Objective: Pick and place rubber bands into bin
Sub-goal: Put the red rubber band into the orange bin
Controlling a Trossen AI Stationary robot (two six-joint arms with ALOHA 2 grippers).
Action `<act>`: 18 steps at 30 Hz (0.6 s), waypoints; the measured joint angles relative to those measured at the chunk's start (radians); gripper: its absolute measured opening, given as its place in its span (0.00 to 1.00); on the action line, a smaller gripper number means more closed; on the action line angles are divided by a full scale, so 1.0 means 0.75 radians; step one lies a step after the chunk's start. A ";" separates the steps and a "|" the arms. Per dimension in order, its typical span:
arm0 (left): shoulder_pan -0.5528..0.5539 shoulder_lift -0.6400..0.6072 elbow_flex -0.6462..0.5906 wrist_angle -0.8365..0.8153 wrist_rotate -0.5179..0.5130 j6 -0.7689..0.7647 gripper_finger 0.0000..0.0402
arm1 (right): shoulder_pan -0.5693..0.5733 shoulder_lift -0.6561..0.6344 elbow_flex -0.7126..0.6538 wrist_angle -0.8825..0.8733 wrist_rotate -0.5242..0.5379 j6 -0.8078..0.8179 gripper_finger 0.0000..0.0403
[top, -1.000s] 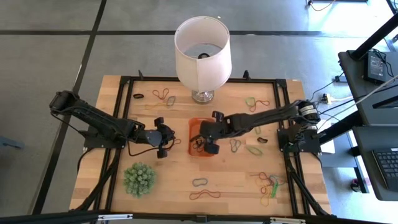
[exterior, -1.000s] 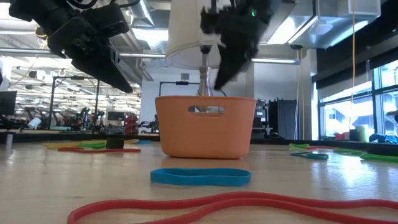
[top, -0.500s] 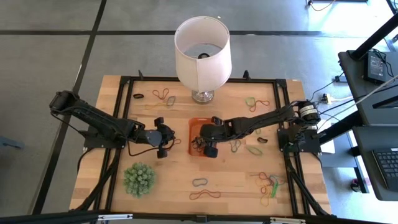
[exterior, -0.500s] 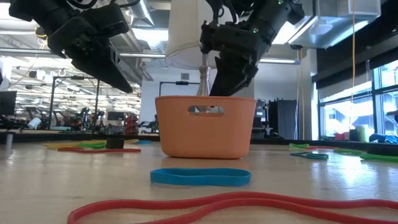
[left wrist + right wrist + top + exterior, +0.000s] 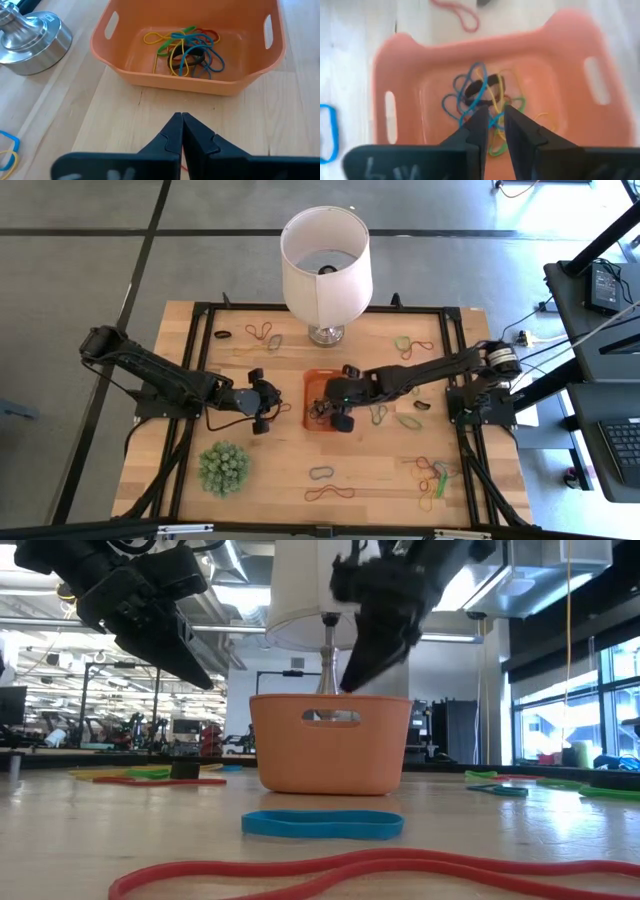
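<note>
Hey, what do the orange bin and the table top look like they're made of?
The bin looks like molded plastic with a smooth, slightly glossy finish: uniform orange, rounded corners, cut-out handle slots. The table appears to be light wood, probably butcher-block style: visible grain and plank seams, with a matte to satin surface.

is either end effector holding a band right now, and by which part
Nothing visibly held. The left end effector is shut on nothing beside the bin; the right end effector, slightly open, is over the banded bin.
</note>
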 joint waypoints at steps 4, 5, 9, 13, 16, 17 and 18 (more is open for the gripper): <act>0.000 0.000 0.000 0.001 0.003 0.001 0.01 | 0.049 -0.162 -0.070 -0.004 0.145 -0.030 0.07; 0.000 0.000 0.000 0.000 0.013 0.002 0.01 | 0.063 -0.219 -0.106 0.005 0.158 -0.027 0.05; 0.000 0.000 0.000 0.002 0.033 0.002 0.00 | 0.119 -0.475 -0.338 0.133 0.173 0.030 0.01; 0.001 0.000 0.000 0.005 0.034 0.003 0.01 | 0.195 -0.721 -0.643 0.321 0.178 0.161 0.04; 0.001 0.000 0.000 0.001 0.053 0.024 0.01 | 0.268 -0.846 -0.885 0.527 0.227 0.271 0.03; 0.001 0.000 0.002 -0.002 0.076 0.028 0.00 | 0.294 -0.874 -0.971 0.623 0.254 0.294 0.02; 0.001 0.000 0.009 -0.013 0.100 0.033 0.00 | 0.323 -0.892 -1.052 0.728 0.282 0.309 0.02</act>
